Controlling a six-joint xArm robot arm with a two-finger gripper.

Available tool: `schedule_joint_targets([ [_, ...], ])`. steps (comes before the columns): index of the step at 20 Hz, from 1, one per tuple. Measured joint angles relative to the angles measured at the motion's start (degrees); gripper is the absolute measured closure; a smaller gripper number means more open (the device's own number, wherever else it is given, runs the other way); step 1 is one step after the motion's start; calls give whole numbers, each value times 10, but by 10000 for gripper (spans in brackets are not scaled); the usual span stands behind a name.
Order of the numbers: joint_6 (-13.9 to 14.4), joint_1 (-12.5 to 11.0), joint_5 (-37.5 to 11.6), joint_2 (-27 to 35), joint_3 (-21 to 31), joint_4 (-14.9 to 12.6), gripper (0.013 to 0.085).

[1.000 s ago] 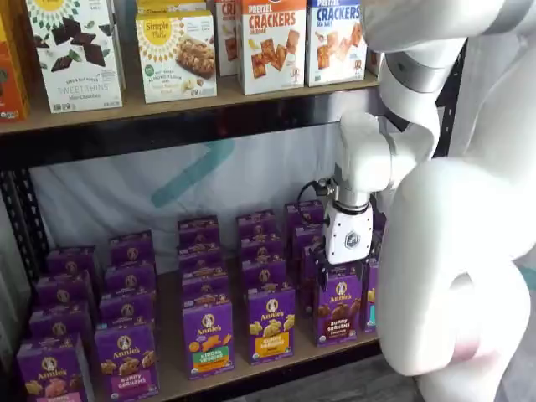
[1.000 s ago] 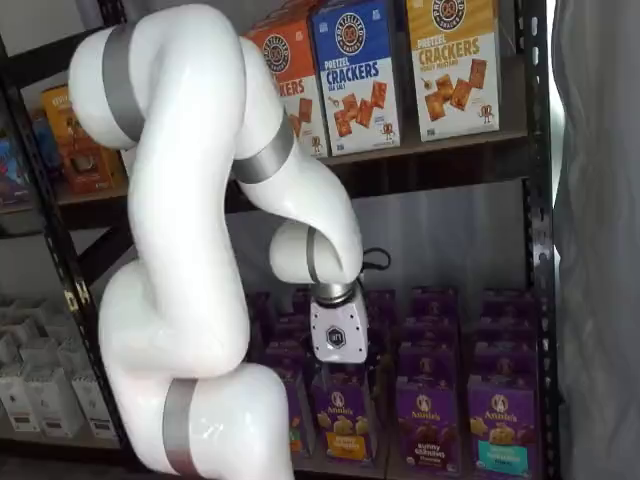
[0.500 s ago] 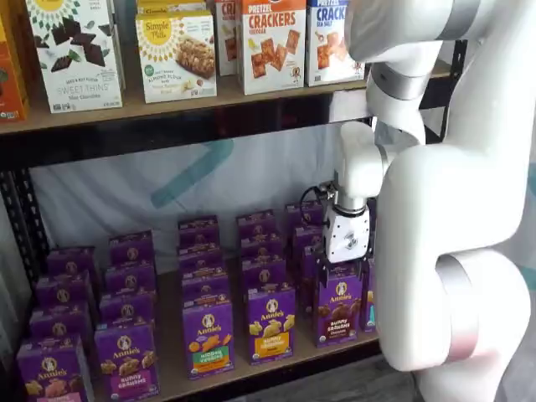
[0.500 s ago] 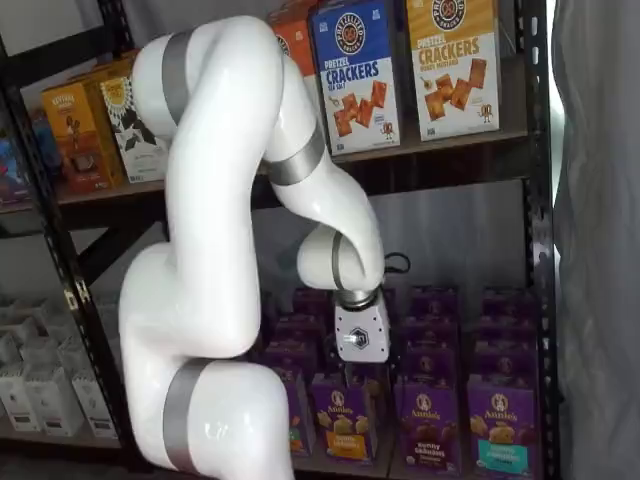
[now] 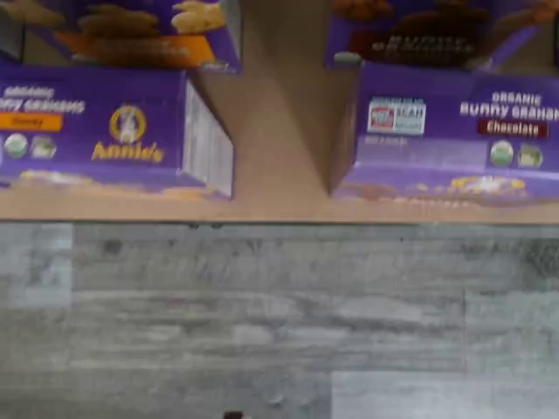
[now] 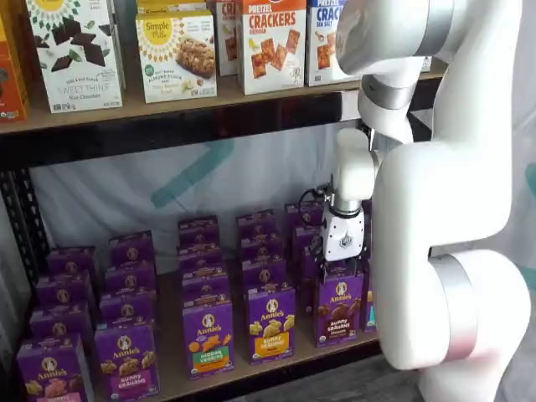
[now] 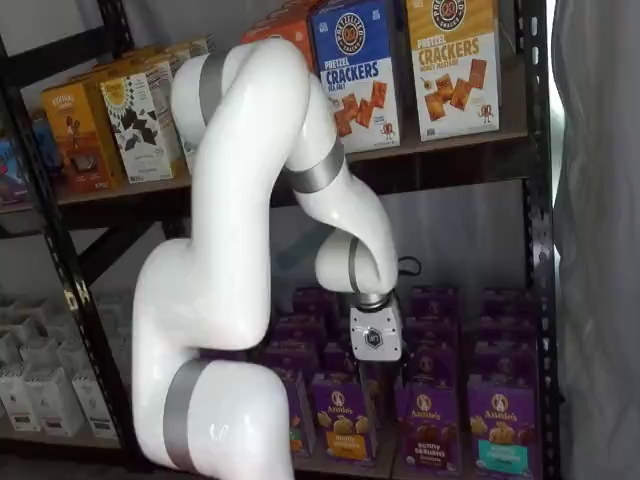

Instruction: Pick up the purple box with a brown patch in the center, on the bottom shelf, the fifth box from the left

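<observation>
Purple box point(image 6: 339, 306) stands upright at the front edge of the bottom shelf point(image 6: 251, 366), brown cookies across its middle, just right of a box with a yellow band point(image 6: 270, 322). My claw point(image 6: 345, 265) hangs off to its left — white body low, fingers down near the carton's top. In both shelf views the fingers are too hidden to judge, so I cannot tell how far apart they are. From my wrist, the carton's "Chocolate" top point(image 5: 454, 131) shows beside its neighbour point(image 5: 105, 127).
</observation>
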Motion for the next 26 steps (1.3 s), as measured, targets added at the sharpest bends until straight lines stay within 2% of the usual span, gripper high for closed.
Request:
schedule_joint_targets([
  [4,-14,-7,-4,45,-43,7,130],
  [8,-19,-15,1,82,-85,3,130],
  [11,-42,-23,12,108,-122,21,130],
  [15,-60,-32,25,141,-170,31,130],
  [19,-43,-38,39,166,-206,7,130],
  [26,-46,-42,51,181,-230,6,130],
])
